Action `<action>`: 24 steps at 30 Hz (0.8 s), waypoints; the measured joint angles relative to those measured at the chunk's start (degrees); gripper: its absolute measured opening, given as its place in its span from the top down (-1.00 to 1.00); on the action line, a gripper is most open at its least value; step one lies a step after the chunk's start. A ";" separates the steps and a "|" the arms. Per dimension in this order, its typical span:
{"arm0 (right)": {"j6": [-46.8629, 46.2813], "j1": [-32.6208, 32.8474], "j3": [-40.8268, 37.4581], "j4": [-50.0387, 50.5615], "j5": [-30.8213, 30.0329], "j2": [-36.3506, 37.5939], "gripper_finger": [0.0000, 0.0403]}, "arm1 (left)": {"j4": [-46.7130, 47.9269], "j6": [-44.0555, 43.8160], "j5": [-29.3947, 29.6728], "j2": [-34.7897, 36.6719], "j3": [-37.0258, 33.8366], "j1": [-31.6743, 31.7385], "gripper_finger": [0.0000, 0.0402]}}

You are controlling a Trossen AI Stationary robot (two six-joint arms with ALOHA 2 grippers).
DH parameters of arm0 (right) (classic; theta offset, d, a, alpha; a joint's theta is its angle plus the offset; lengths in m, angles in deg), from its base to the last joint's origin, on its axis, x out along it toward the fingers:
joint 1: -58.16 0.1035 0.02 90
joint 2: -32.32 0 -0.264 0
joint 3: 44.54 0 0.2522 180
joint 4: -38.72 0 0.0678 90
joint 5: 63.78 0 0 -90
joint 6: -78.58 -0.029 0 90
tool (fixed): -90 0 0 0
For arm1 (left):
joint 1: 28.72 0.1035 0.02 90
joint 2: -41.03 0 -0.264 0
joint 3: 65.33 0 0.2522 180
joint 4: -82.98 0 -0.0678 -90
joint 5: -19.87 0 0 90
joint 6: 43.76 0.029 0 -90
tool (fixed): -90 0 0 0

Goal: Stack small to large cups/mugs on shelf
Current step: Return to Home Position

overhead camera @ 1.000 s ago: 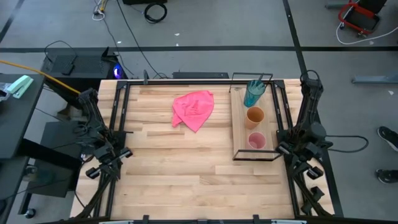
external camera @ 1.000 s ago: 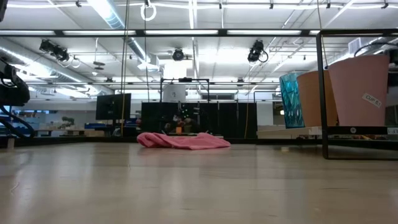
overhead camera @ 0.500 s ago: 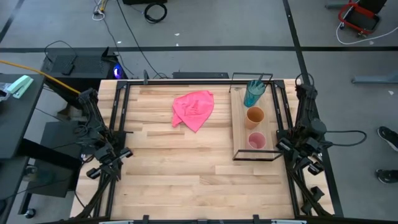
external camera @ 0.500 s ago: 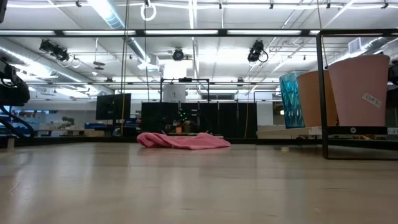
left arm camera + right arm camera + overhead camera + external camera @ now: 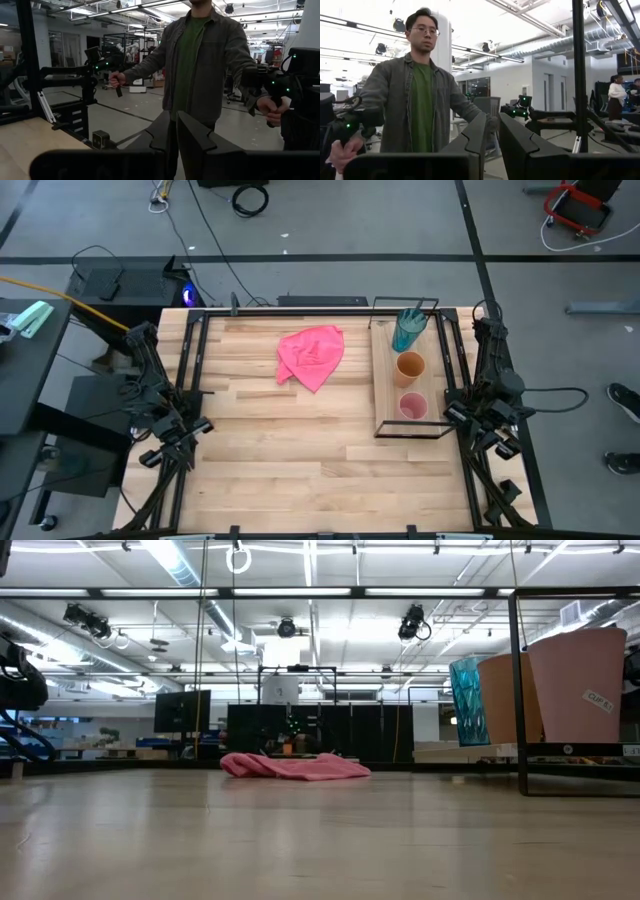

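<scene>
The light-wood shelf with its black wire frame stands at the table's right side. Three cups stand upright on their bases in a row along it: the teal-blue one farthest, the orange one in the middle, the pink one nearest. They also show in the low view: teal-blue, orange, pink. My left gripper rests at the table's left edge, shut and empty. My right gripper rests at the right edge beside the shelf, slightly open and empty.
A crumpled pink cloth lies on the far middle of the plank table. A person stands beyond the table's near edge, holding two control handles, and shows in both wrist views. Black frame rails run along both table sides.
My right arm has barely moved. The three cups have stayed in place on the shelf.
</scene>
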 joint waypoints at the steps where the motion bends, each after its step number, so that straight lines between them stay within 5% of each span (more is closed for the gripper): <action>1: -0.24 0.00 0.00 0.10 0.00 0.00 0.72 | 0.06 0.00 0.01 0.00 0.00 0.00 0.82; 24: -2.65 0.07 0.00 5.60 1.09 -2.53 0.72 | 0.28 -0.09 0.00 -0.02 0.00 0.00 0.80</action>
